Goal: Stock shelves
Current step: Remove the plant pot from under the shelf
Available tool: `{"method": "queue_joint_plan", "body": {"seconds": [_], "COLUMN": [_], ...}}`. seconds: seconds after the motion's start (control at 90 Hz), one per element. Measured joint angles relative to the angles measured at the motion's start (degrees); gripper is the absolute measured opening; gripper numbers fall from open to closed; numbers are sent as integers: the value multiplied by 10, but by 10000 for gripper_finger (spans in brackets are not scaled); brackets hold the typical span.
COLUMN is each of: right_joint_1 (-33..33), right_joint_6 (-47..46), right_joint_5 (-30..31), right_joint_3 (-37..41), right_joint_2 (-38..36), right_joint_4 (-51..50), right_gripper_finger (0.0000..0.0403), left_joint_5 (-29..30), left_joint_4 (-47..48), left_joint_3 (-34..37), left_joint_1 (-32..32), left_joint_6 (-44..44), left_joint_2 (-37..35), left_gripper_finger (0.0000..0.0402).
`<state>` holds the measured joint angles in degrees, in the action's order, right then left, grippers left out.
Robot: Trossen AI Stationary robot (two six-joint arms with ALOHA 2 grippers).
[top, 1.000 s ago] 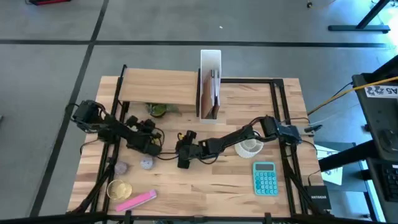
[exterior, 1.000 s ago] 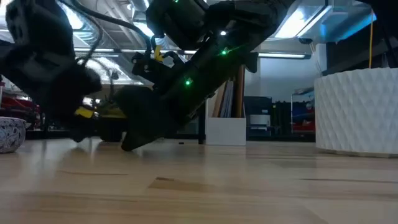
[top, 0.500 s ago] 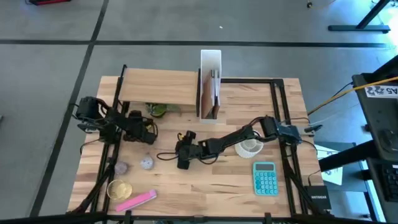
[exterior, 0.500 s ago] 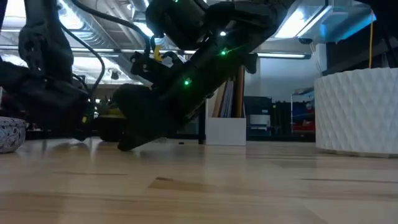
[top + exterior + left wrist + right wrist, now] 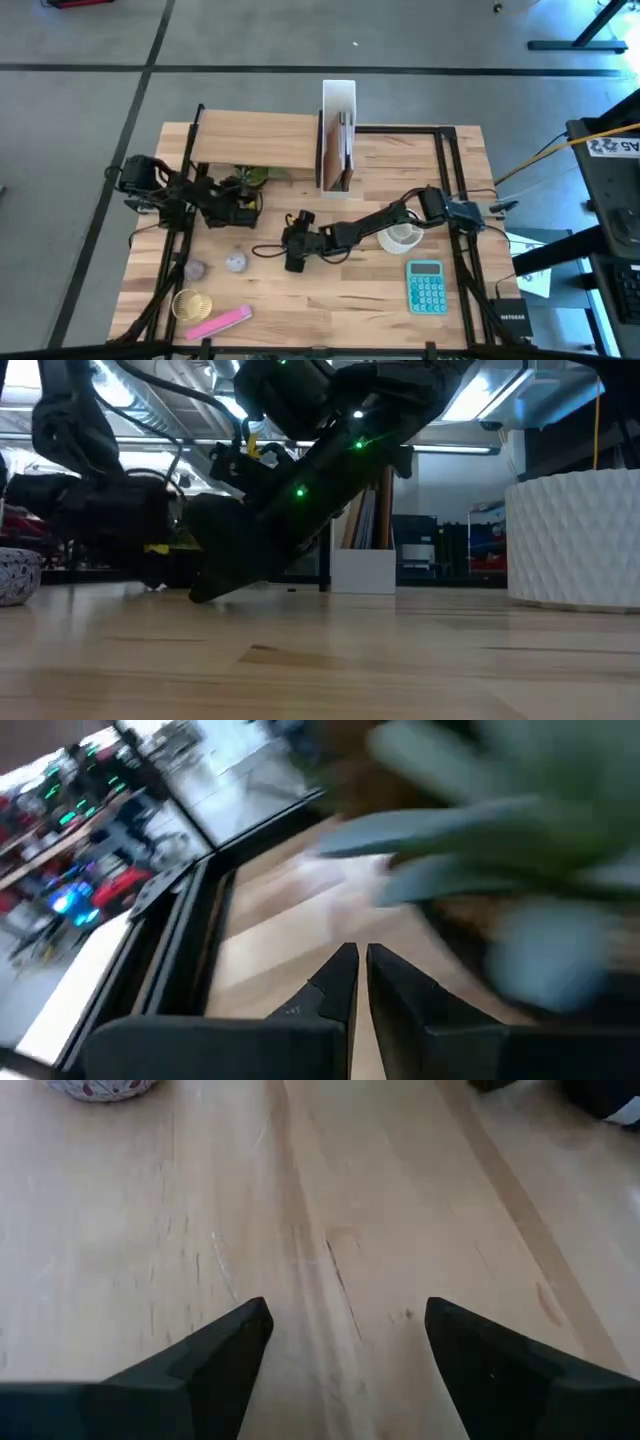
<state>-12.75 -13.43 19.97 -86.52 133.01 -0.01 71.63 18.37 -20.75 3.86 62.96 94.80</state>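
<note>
The light-wood shelf [image 5: 255, 140] stands at the table's far left, with the white upright file box [image 5: 338, 100] beside it holding a few flat items. A small green plant [image 5: 254, 177] sits on the table at the shelf's near edge. My left gripper [image 5: 250, 203] is just near of the plant, fingers shut with nothing between them [image 5: 361, 982]; the plant shows as a green blur ahead of it. My right gripper [image 5: 293, 260] lies low over the table's middle, open above bare wood [image 5: 345, 1342].
Two small patterned balls [image 5: 235, 262] [image 5: 195, 268], a gold round thing [image 5: 192, 303] and a pink flat item [image 5: 220, 322] lie near left. A white ribbed cup [image 5: 400, 237] and a teal calculator [image 5: 427, 287] sit on the right. Black rails [image 5: 450, 180] border the table.
My left gripper has moved from the table's middle left toward the far edge, up to the green plant at the shelf's near edge. My right arm has kept still.
</note>
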Motion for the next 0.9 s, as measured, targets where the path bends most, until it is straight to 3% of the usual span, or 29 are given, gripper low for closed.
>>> {"method": "queue_joint_plan", "body": {"seconds": [0.3,0.444,0.556,0.689,0.8,0.9], "right_joint_1": [-7,-8,10,56,87,103], "right_joint_6": [47,77,98,98,73,49], "right_joint_5": [-11,-11,-6,-14,5,32], "right_joint_3": [-1,-1,1,2,2,1], "right_joint_2": [-2,-21,-33,-30,-23,-23], "right_joint_4": [-7,-64,-70,-27,23,45], "right_gripper_finger": [264,264,264,264,264,264], "left_joint_5": [-22,-88,-124,-124,-102,-88], "left_joint_4": [5,32,129,209,200,166], "left_joint_3": [-44,-52,-45,-25,-8,7], "left_joint_1": [175,245,240,209,185,167], "left_joint_6": [-102,-51,120,304,322,260], "left_joint_2": [-8,-22,-23,-23,-24,-22], "left_gripper_finger": [9,9,9,9,20,46]}}
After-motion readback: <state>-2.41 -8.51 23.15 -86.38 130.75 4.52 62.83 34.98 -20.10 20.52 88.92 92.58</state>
